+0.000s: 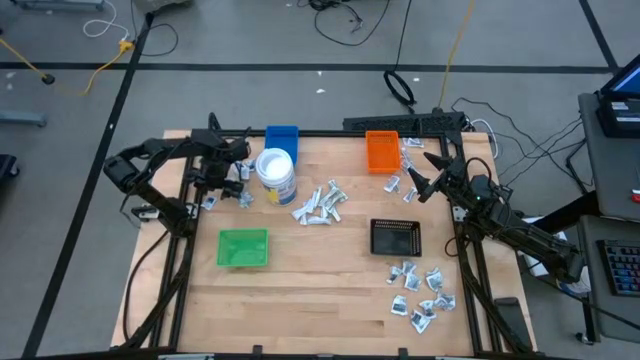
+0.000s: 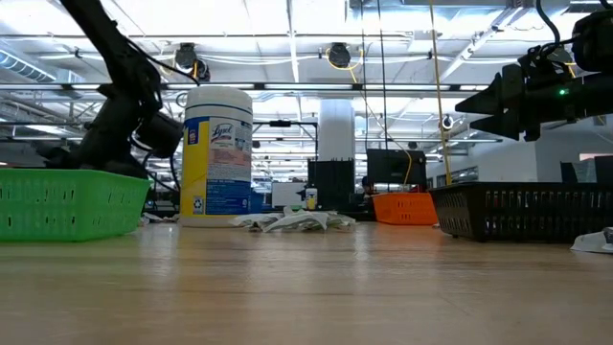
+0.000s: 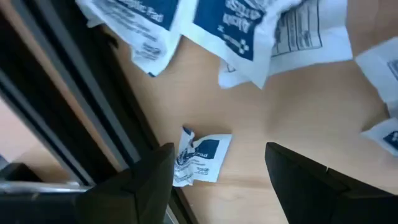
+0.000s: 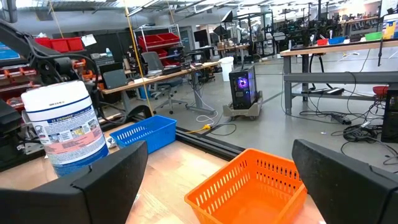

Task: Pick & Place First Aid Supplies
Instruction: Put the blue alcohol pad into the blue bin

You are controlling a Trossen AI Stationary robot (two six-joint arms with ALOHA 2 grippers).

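Left gripper (image 3: 217,177): low over the table's left rear edge, by the dark frame rail (image 3: 74,112). Jaws partly open, holding nothing. One small crumpled packet (image 3: 202,158), white with blue print, lies on the wood between the fingers (image 3: 146,180), close against the one nearest the rail; contact cannot be told. More packets (image 3: 242,31) lie flat just beyond it.

Right gripper (image 1: 421,180): raised above the table's right rear, jaws fully spread, empty. It faces the orange tray (image 1: 382,151), touching nothing. Loose packets (image 1: 410,148) lie just beside that tray, under and near the gripper.

Other supplies: a pile of wrapped pieces (image 1: 320,205) at table centre; a scatter of packets (image 1: 420,292) at the front right corner, well apart from both grippers.

Tub (image 1: 276,176): white, blue label, upright, between left gripper and centre pile.

Blue tray (image 1: 282,138): rear edge, behind the tub.

Green tray (image 1: 243,248): front left of centre.

Black tray (image 1: 396,237): right of centre, between the right gripper and the front-right scatter.

Table (image 1: 320,300): wood top, dark frame.
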